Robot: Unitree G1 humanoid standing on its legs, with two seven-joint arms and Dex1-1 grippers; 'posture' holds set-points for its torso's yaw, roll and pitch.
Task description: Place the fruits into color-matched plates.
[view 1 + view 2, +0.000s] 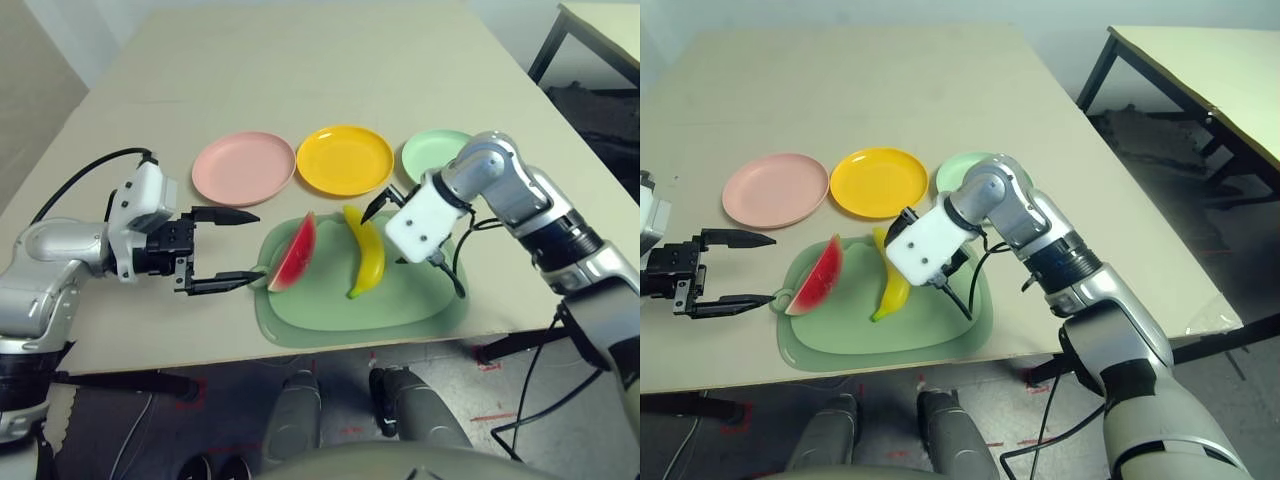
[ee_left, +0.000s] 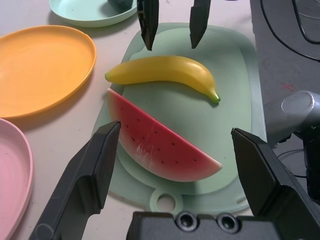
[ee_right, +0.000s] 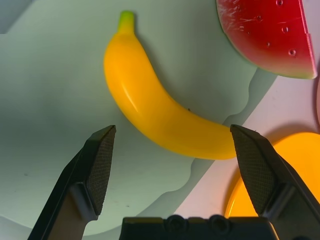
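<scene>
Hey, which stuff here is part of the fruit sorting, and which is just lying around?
For the job: watermelon slice, banana, pink plate, yellow plate, mint plate.

Just there: green mat under the fruit, second table, loose cables.

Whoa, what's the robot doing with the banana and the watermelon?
It looks like it is getting ready to sort the fruit onto plates of the same color. Its open left gripper is by the watermelon, and its open right gripper is over the banana. It holds neither one. Both lie on the green mat, and the pink plate and yellow plate are empty. Something dark is at the mint plate, but I can't tell what.
</scene>
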